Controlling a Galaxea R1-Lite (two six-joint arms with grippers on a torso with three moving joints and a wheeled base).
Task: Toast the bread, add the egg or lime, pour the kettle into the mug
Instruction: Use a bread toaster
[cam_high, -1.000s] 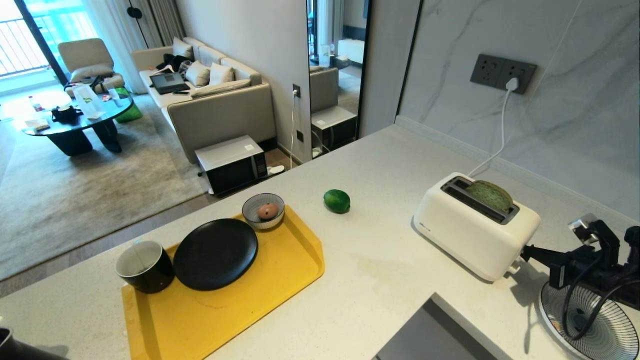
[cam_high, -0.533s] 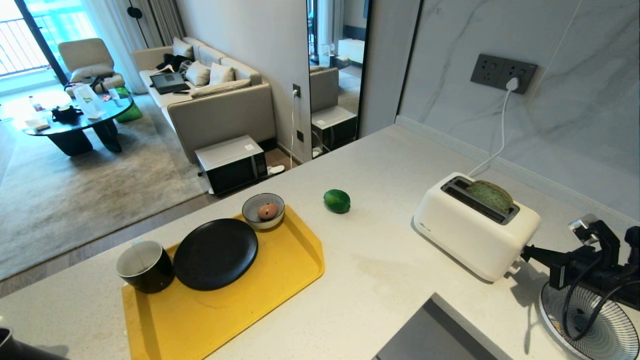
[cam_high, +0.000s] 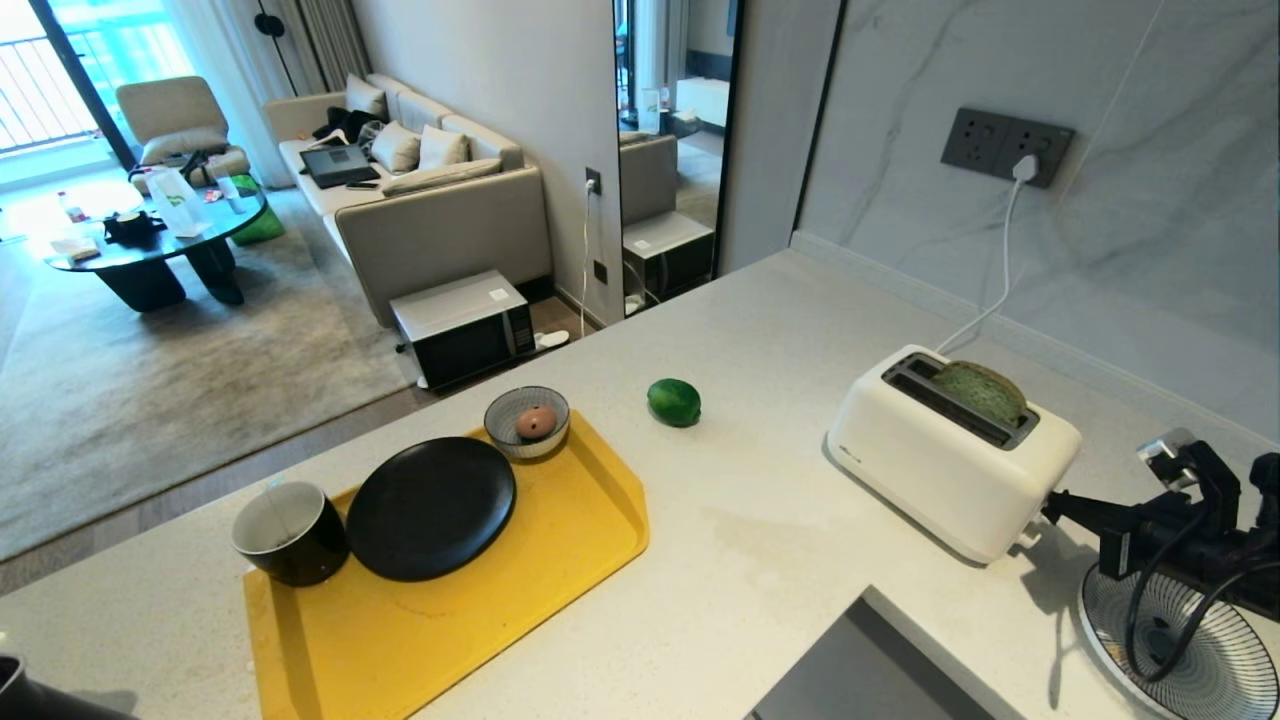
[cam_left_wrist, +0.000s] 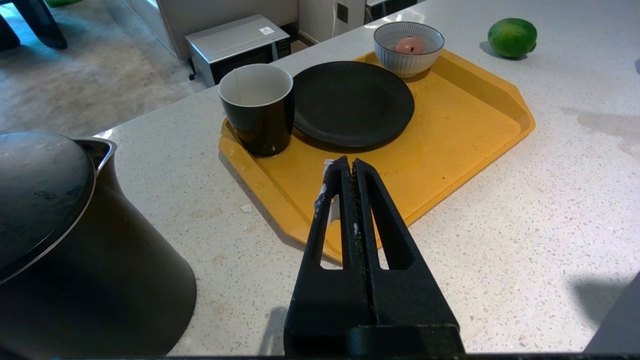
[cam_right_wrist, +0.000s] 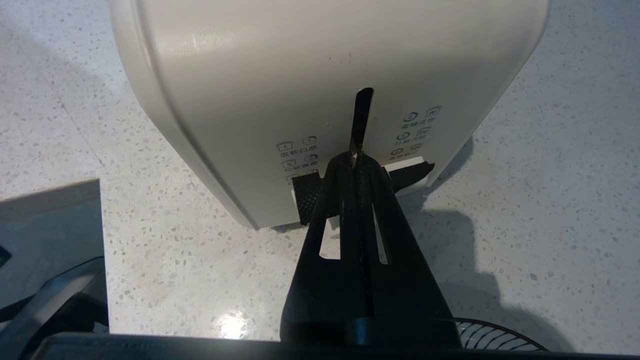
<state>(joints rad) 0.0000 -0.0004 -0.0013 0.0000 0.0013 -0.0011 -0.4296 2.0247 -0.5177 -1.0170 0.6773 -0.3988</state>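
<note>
Pressing its closed tips on the toaster's (cam_high: 950, 450) lever, the right gripper (cam_right_wrist: 356, 159) sits low at the end panel; the bread (cam_high: 980, 391) stands in the slot. The left gripper (cam_left_wrist: 348, 167), shut, hovers beside the kettle (cam_left_wrist: 60, 240).

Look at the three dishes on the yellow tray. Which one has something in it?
The small striped bowl at the tray's far corner: it holds a pinkish egg. The black plate and the mug are empty.
</note>
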